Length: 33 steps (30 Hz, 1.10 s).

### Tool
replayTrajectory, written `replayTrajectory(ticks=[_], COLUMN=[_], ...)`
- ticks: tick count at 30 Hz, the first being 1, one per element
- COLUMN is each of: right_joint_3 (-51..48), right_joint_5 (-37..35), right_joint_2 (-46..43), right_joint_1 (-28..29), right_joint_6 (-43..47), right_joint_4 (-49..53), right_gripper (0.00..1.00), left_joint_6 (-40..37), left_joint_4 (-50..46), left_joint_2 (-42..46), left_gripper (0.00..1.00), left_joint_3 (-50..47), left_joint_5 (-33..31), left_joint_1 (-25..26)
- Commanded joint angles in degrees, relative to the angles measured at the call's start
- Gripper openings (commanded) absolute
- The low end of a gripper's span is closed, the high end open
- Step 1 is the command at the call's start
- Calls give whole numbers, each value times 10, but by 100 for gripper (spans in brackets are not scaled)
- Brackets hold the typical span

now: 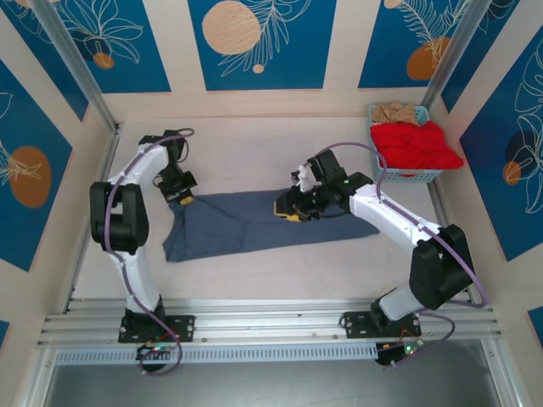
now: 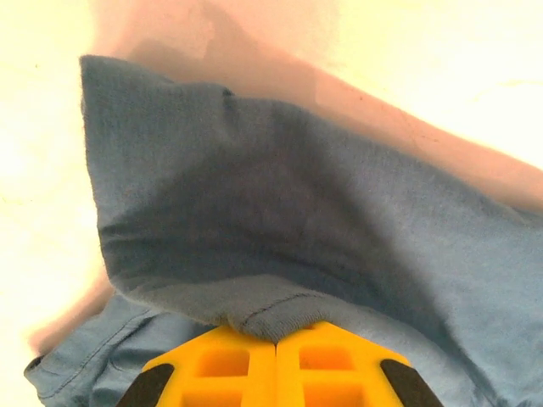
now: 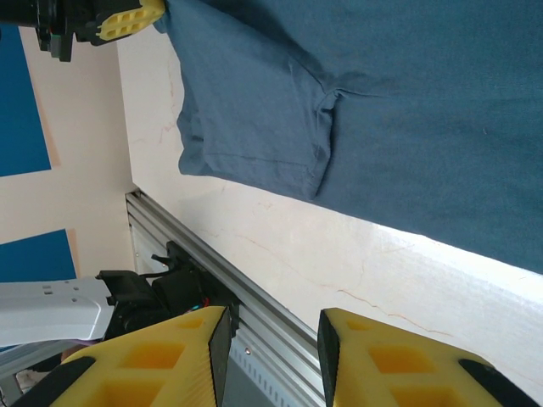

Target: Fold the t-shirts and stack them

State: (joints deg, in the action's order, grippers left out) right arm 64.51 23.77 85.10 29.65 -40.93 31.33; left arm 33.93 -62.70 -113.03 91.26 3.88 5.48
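A slate-blue t-shirt (image 1: pixel 254 225) lies spread in a long band across the middle of the table. My left gripper (image 1: pixel 182 202) is at its far left corner, shut on a fold of the hem (image 2: pixel 280 312), with the yellow fingers (image 2: pixel 229 365) pressed together under the cloth. My right gripper (image 1: pixel 289 211) hovers over the middle of the shirt, open with nothing between its fingers (image 3: pixel 273 329). In the right wrist view the blue shirt (image 3: pixel 382 93) spreads across the top and the left gripper (image 3: pixel 127 19) sits at its corner. A red t-shirt (image 1: pixel 417 146) and a beige one (image 1: pixel 395 113) lie bunched in the basket.
The light-blue mesh basket (image 1: pixel 405 176) stands at the back right corner. An aluminium rail (image 1: pixel 271 324) runs along the near edge with both arm bases on it. Bare table lies in front of the shirt (image 1: pixel 280 271) and behind it (image 1: pixel 246 157).
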Motion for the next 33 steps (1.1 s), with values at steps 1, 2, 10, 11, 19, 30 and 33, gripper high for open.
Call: replayTrajectory(ticks=[1, 2, 10, 11, 19, 30, 33], right_joint_3=[-1, -2, -4, -3, -8, -5, -6], right_joint_5=[-1, -1, -1, -2, -11, -66, -96], right_joint_2=[0, 0, -2, -2, -14, -18, 4], right_joint_1=[-3, -3, -4, -4, -7, -73, -125], right_joint_6=[-4, -4, -5, -5, -3, 16, 19], right_joint_4=[15, 15, 15, 16, 22, 65, 90], right_gripper=[35, 35, 35, 35, 35, 34, 32], left_joint_6=[-12, -12, -15, -16, -20, 33, 86], left_joint_4=[-34, -36, -36, -33, -43, -35, -3], left_joint_2=[-14, -18, -64, -67, -94, 54, 91], left_gripper=[0, 0, 0, 0, 13, 32, 27], left_joint_3=[29, 33, 53, 53, 64, 30, -23], left_joint_5=[-18, -19, -23, -24, -34, -36, 18], left_joint_1=[-6, -6, -10, -10, -27, -23, 22])
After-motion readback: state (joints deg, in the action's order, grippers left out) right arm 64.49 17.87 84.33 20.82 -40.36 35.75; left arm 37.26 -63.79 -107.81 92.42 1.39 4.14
